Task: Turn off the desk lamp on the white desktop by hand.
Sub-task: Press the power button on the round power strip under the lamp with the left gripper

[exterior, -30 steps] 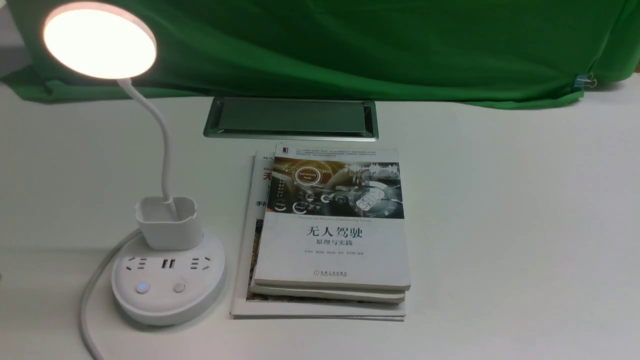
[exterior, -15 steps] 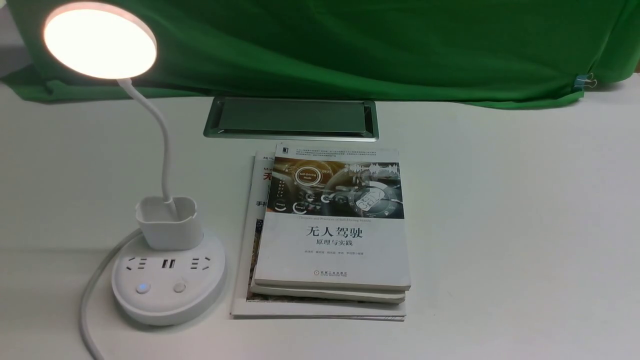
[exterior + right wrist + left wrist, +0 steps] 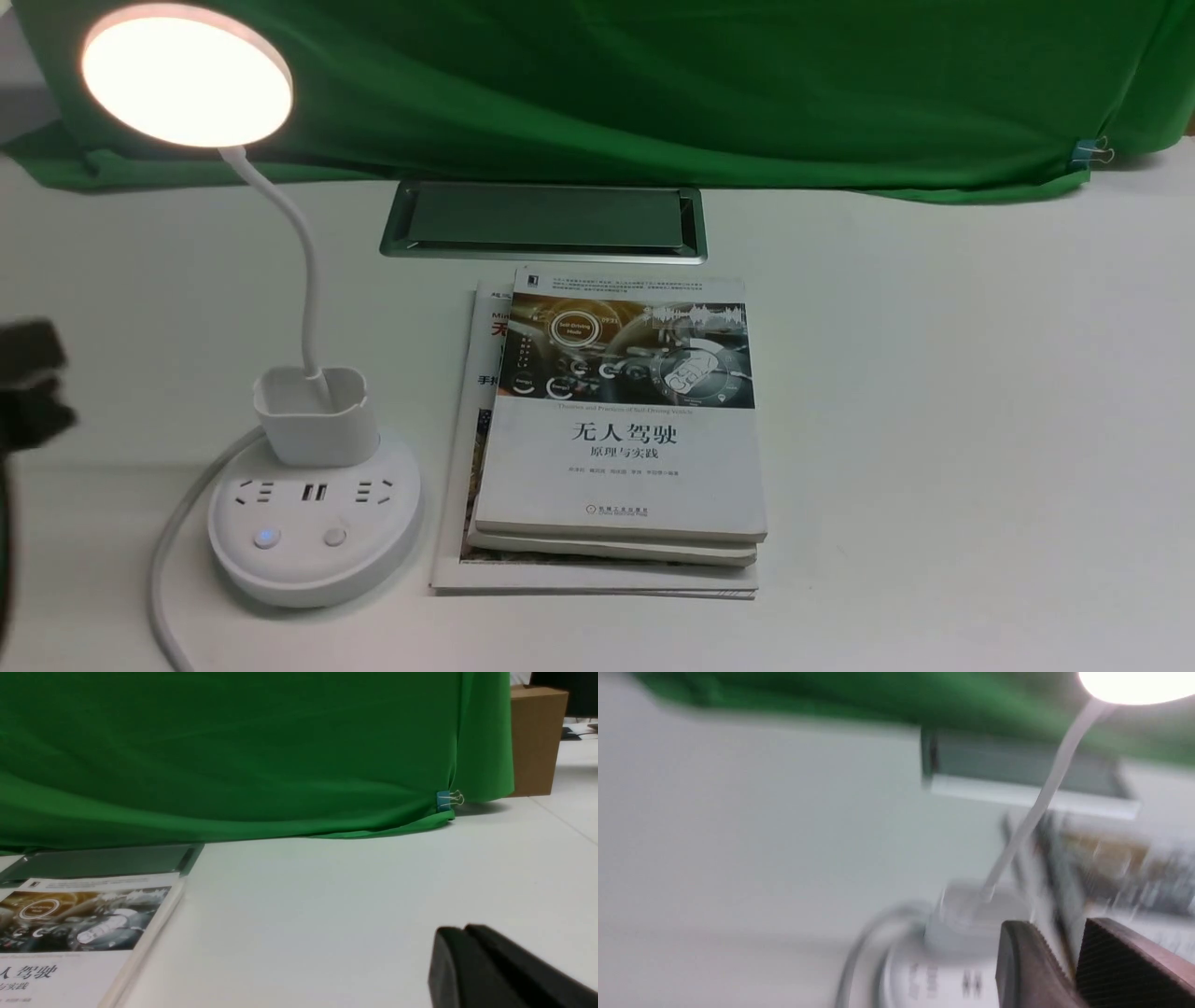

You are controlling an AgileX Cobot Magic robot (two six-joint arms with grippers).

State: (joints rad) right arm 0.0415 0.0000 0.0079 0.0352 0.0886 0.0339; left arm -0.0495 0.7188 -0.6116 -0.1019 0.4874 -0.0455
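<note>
The desk lamp (image 3: 313,532) stands lit at the left of the white desktop (image 3: 934,420). Its disc head (image 3: 187,75) glows, and its round base carries a blue-lit button (image 3: 267,538) and a plain button (image 3: 334,537). My left gripper (image 3: 28,383) is a blurred dark shape at the left edge, apart from the lamp. In the left wrist view the lamp's base (image 3: 943,975) lies ahead of the left gripper (image 3: 1064,933), whose jaws stand slightly apart and empty. My right gripper (image 3: 455,933) is shut and empty over bare desktop; it is out of the front view.
A stack of books (image 3: 616,420) lies right of the lamp base. The metal-framed grey hatch (image 3: 541,219) sits behind it, below the green cloth (image 3: 653,84). The lamp's white cord (image 3: 173,551) curves off the front left. A cardboard box (image 3: 537,737) stands far right.
My left gripper has come into the front view at the left edge. The lamp stays lit, and the books have not moved.
</note>
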